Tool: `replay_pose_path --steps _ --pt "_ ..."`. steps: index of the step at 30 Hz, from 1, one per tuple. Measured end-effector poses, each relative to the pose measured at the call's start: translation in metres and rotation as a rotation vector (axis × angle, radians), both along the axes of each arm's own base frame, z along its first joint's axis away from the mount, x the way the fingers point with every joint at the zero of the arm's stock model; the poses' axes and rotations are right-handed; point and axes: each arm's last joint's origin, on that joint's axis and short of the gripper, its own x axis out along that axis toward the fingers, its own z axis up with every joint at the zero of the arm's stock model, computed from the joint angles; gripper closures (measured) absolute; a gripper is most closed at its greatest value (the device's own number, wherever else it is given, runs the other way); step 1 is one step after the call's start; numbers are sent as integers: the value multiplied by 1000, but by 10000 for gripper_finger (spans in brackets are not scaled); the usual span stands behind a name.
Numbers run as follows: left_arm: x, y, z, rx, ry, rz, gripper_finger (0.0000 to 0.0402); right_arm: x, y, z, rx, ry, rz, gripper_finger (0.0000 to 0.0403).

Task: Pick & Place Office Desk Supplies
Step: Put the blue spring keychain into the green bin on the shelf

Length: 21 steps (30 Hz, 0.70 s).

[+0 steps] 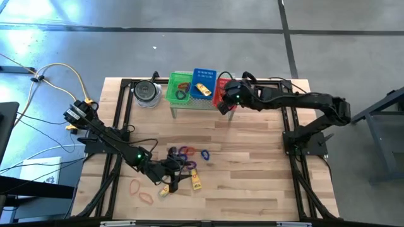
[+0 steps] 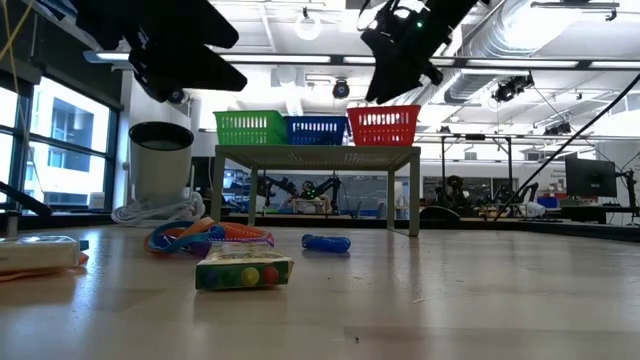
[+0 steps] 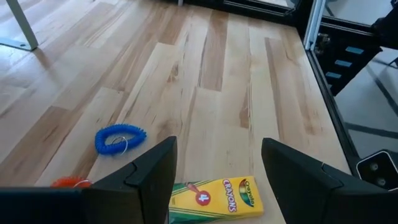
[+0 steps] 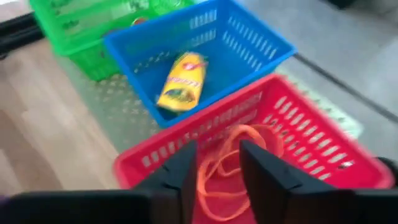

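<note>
While both arms reach over the wooden table, the scene stands thus:

Right gripper (image 4: 216, 168): hangs above the red mesh plastic basket (image 4: 292, 134), fingers slightly parted with nothing between them.
Below it: thin orange rubber-band loops (image 4: 239, 152) lie on the red basket's floor, seen through the gap between the fingers.
Next basket: the blue mesh plastic basket (image 4: 249, 43) sits just beside the red one and holds a small yellow crayon box (image 4: 181, 81), lying tilted.
Far basket: the green mesh plastic basket (image 1: 179, 88) stands on the blue one's other side; dark loops lie in it.
Stand: all three baskets rest in a row on a small grey perforated-metal stand (image 2: 316, 157).
Left gripper (image 3: 217, 180): well above the table near its front edge, jaws spread wide and empty.
Between its fingers: a flat yellow crayon box (image 3: 217, 196) lies on the wood.
Near it: a blue coiled loop (image 3: 118, 138) lies on the table; an orange item shows only at the picture's edge.
Loose pile: purple and blue loops (image 1: 189, 152) lie mid-table; two orange band loops (image 1: 140, 190) lie towards the front left.
Back left: a round grey lidded tin (image 1: 147, 93) stands beside the stand.
</note>
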Motion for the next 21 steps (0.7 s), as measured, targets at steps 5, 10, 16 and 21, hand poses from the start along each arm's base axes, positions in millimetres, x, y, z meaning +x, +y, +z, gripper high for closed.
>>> replay_pose_path --steps 5,10,16,21 --pt "0 0 0 45 2 -19 175 -5 2 12 -116 -8 -51 227" --pt "-1 -1 0 114 5 -53 175 -12 27 39 -179 -107 88 214" --pt "-1 0 0 187 4 -61 175 -27 81 62 -166 -190 450 222" --pt "-2 1 -3 180 32 -49 175 -36 117 53 71 -141 787 226"
